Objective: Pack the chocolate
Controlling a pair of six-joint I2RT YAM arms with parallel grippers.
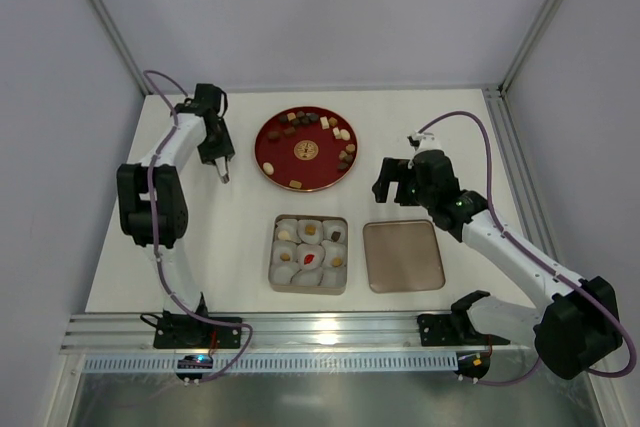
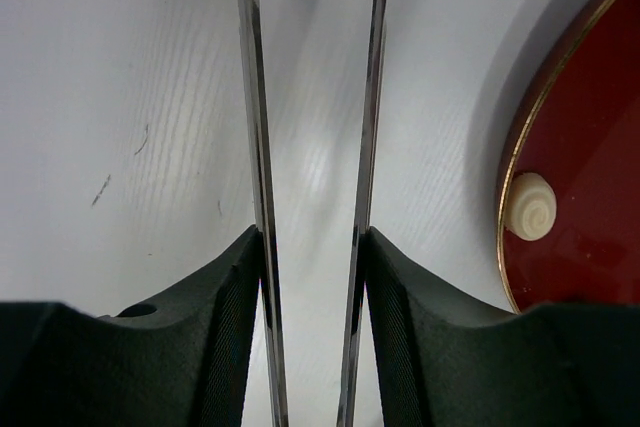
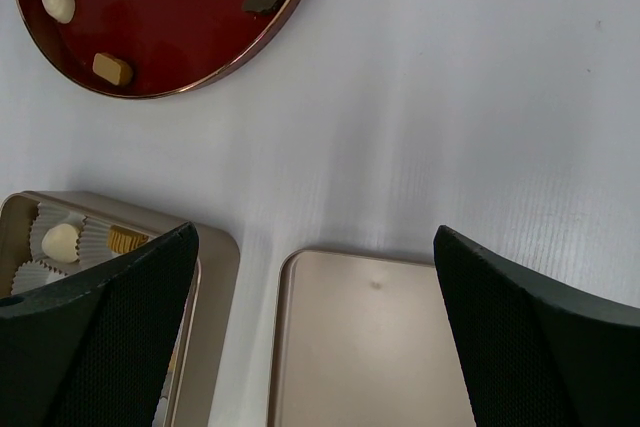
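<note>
The job looked partly done. The open tin (image 1: pixel 276 282) sat at the middle of the worktop (image 1: pixel 480 147), and several of its paper cups already held a piece, a red one (image 1: pixel 311 258) in the centre among them. The near row of cups looked pale and empty, though I could not be sure from above. Most of the chocolate (image 1: pixel 333 125) lay on the red plate (image 1: pixel 325 162) behind the tin, strung along the rim, so a good many pieces were left to carry across. The lid (image 1: pixel 403 257) lay flat just right of the tin, not yet fitted.

The left gripper (image 1: pixel 223 175) hung just off the plate's left rim over bare worktop, its black fingers holding a pair of thin metal tongs between them. A cream swirl piece (image 2: pixel 530 205) sat on the plate just inside the gold edge, near that gripper. The right gripper (image 3: pixel 315 237) stood between the plate and the lid, its fingers spread wide and holding nothing.

Room seemed easy: clear worktop on both flanks and a strip between plate and tin. The plate's raised rim and the tin's wall were the edges I would have watched
</note>
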